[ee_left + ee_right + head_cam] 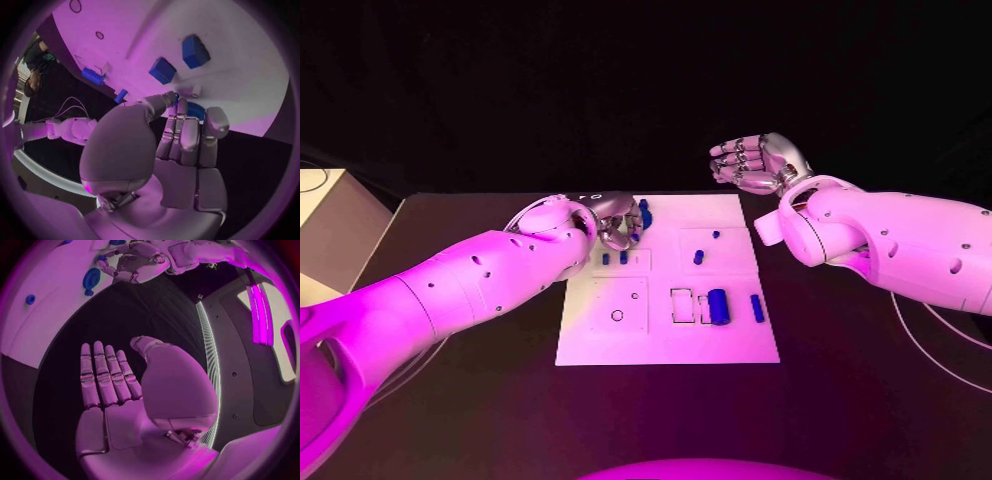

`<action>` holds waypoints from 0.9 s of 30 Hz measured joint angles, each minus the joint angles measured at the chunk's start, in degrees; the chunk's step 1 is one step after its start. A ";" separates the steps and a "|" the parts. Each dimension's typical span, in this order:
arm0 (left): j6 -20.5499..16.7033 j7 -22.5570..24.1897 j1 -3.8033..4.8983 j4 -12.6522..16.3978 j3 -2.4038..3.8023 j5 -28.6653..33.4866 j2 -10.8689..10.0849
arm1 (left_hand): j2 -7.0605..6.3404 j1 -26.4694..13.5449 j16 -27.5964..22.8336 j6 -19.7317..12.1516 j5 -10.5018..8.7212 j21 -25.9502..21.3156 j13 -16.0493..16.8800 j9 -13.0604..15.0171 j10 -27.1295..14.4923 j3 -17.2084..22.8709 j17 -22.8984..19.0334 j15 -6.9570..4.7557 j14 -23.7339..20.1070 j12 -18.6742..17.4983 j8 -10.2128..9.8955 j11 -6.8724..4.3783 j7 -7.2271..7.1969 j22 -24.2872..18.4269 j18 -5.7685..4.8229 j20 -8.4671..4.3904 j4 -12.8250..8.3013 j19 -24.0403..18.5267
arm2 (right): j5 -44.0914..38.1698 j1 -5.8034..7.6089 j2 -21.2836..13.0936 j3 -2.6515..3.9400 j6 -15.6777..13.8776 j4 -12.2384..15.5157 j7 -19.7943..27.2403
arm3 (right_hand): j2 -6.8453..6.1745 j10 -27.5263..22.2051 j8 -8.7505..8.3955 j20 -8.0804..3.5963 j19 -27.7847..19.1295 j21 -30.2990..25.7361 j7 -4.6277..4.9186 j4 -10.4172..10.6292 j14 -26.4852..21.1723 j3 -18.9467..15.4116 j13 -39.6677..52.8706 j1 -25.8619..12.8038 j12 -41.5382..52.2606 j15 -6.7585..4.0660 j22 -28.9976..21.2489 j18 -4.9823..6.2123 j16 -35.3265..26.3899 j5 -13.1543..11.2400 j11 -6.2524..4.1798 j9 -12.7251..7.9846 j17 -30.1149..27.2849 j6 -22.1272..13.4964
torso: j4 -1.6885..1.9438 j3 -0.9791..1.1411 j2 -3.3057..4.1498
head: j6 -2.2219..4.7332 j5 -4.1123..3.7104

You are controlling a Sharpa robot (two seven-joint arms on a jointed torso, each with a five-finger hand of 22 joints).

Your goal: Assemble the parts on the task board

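The white task board (668, 340) lies in the middle of the table. At its far left corner my left hand (610, 222) pinches a small blue part (642, 212) between thumb and fingertips and holds it just above the board; a round blue part (195, 111) shows behind the fingers (187, 130) and faces the other wrist camera (92, 279). My right hand (759, 162) hangs raised past the board's far right corner, fingers (103, 372) stretched out, holding nothing. Small blue pegs (700, 257) stand mid-board, and a large blue block (718, 305) sits nearer me.
A slim blue bar (757, 307) lies right of the block. A round hole (617, 315) and a rectangular slot (682, 305) open in the board's near half. A beige box (329, 230) stands at the table's left edge. Thin cables (935, 345) trail at the right.
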 measured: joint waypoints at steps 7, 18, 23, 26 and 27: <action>-0.56 0.14 0.00 2.78 0.66 1.86 -2.50 | 0.00 0.00 0.00 0.33 -0.03 0.25 -0.10 -0.12 0.28 0.00 0.28 -0.20 0.20 -0.38 -0.11 0.04 -0.13 0.30 0.01 0.01 0.00 0.42 | 0.00 0.00 -0.02 0.00 0.03 -0.09 -0.01 | 0.00 0.00 0.00 0.00 0.00 0.00 0.00 0.00 0.00 0.00 0.00 0.00 0.00 0.00 0.00 0.00 0.00 0.00 0.00 0.00 0.00 0.00 | 0.13 -0.06 -0.07 | 0.09 0.02; 0.11 -0.27 0.03 5.52 1.07 3.74 -5.83 | 0.22 -0.23 0.22 0.32 -0.09 0.24 -0.14 -0.11 0.41 -0.16 0.19 -0.20 0.20 -0.62 -0.19 0.01 -0.13 0.30 0.01 -0.01 -0.15 0.40 | 0.00 0.00 -0.16 0.00 0.07 -0.16 -0.03 | 0.00 0.00 0.00 0.00 0.00 0.00 0.00 0.00 0.00 0.00 0.00 0.00 0.00 0.00 0.01 0.00 0.00 0.00 0.00 0.01 0.01 0.00 | 0.64 -0.29 -0.32 | -0.11 -0.09; 0.37 -0.51 0.00 5.93 1.17 4.00 -6.48 | 0.22 -0.23 0.22 0.32 -0.09 0.24 -0.14 -0.09 0.41 -0.16 0.15 -0.20 0.20 -0.62 -0.28 0.01 -0.13 0.29 0.01 -0.01 -0.15 0.40 | 0.00 0.00 -0.20 0.00 0.09 -0.20 -0.03 | 0.00 0.00 0.00 0.00 0.00 0.00 0.00 0.00 0.00 0.00 0.00 0.00 0.01 0.00 0.01 0.00 0.00 0.00 0.00 0.01 0.01 0.00 | 0.64 -0.35 -0.31 | -0.16 -0.02; 0.52 -0.68 0.00 5.91 1.19 4.02 -6.70 | 0.22 -0.23 0.22 0.31 -0.09 0.24 -0.14 -0.10 0.40 -0.16 0.15 -0.20 0.20 -0.63 -0.29 0.01 -0.13 0.29 0.01 -0.01 -0.15 0.40 | 0.00 0.00 -0.22 0.00 0.10 -0.21 -0.04 | 0.00 0.00 0.00 0.00 0.00 0.00 0.00 0.00 0.00 0.00 0.00 0.00 0.00 0.00 0.01 0.00 0.00 0.00 0.00 0.01 0.01 0.00 | 0.62 -0.33 -0.29 | -0.23 0.05; 0.56 -0.73 0.00 5.87 1.20 4.02 -6.72 | 0.22 -0.23 0.22 0.31 -0.09 0.24 -0.14 -0.10 0.40 -0.16 0.15 -0.20 0.20 -0.63 -0.29 0.01 -0.13 0.29 0.01 -0.01 -0.15 0.40 | 0.00 0.00 -0.22 0.00 0.10 -0.21 -0.04 | 0.00 0.00 0.00 0.00 0.00 0.00 0.00 0.00 0.00 0.00 0.00 0.00 0.01 0.00 0.01 0.00 0.00 0.00 0.00 0.01 0.01 0.00 | 0.61 -0.29 -0.28 | -0.25 0.07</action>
